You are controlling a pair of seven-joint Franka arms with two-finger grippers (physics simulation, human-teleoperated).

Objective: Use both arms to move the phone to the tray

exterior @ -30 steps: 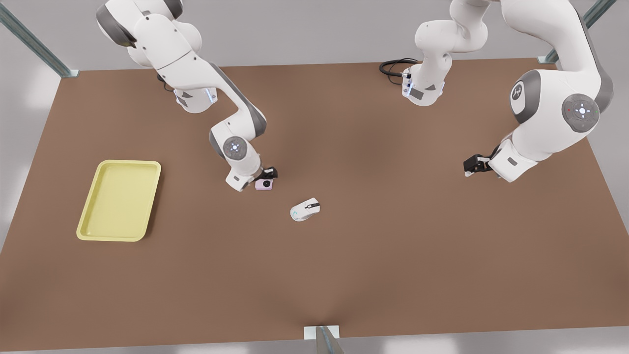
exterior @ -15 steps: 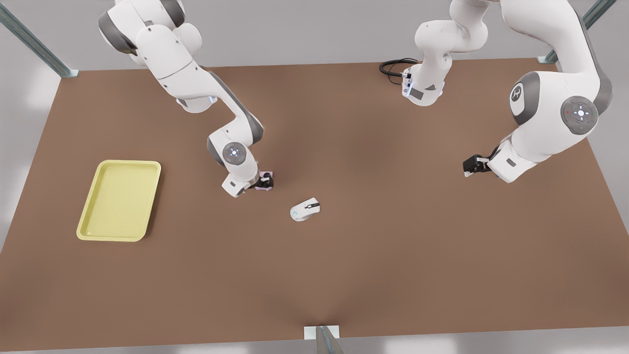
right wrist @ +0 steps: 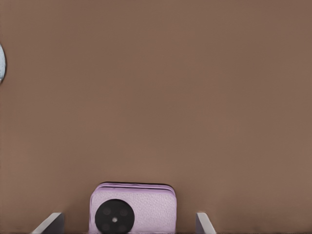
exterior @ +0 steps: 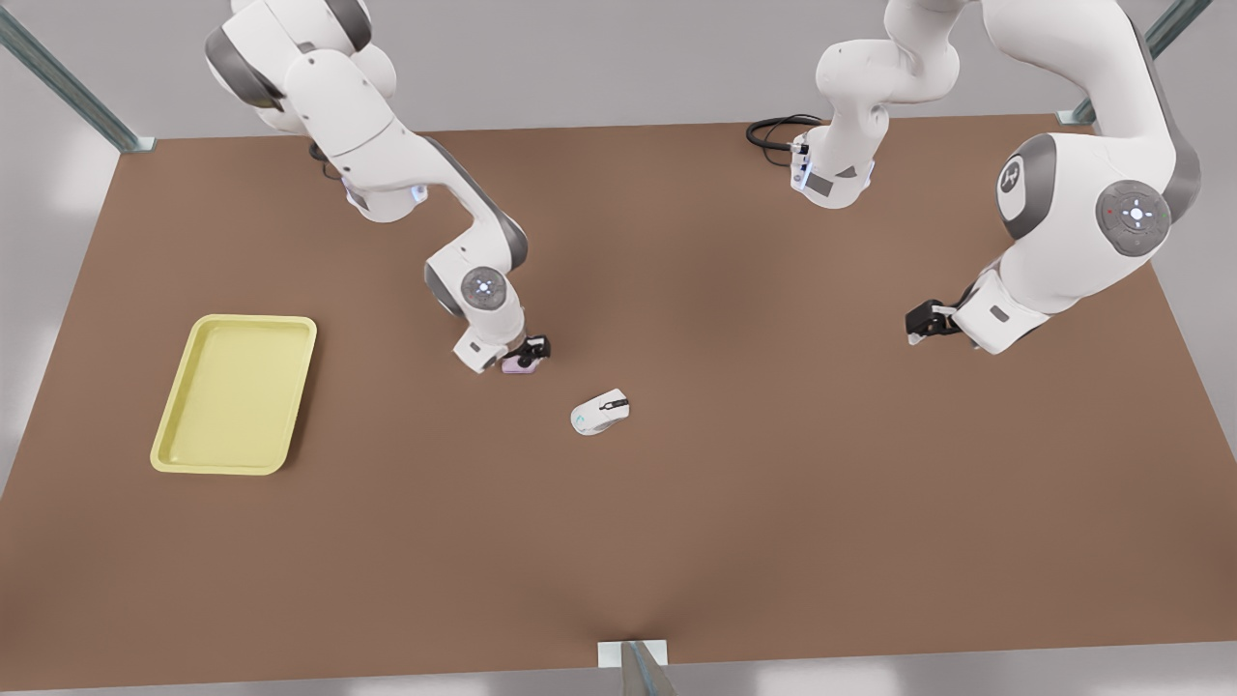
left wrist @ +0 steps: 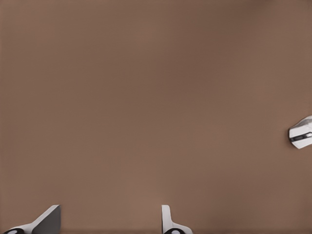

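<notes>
The pale pink-lilac phone (exterior: 517, 366) lies flat on the brown table near the middle, one black circle showing in the right wrist view (right wrist: 132, 209). My right gripper (exterior: 531, 349), on the arm at the front view's left, hovers just over it, open, one finger on each side (right wrist: 126, 220) with gaps to the phone. My left gripper (exterior: 919, 322), on the arm at the front view's right, hangs open (left wrist: 109, 220) over bare table, far from the phone. The yellow tray (exterior: 235, 394) sits at the front view's left.
A white computer mouse (exterior: 599, 412) lies a little toward the front view's right of the phone; it shows far off in the left wrist view (left wrist: 301, 132). A black cable (exterior: 773, 130) coils at the table's far edge.
The right arm's wrist shifted about over the phone, covering it half a second ago and now sitting slightly right of it. The left gripper drifted a little toward the front view's left.
</notes>
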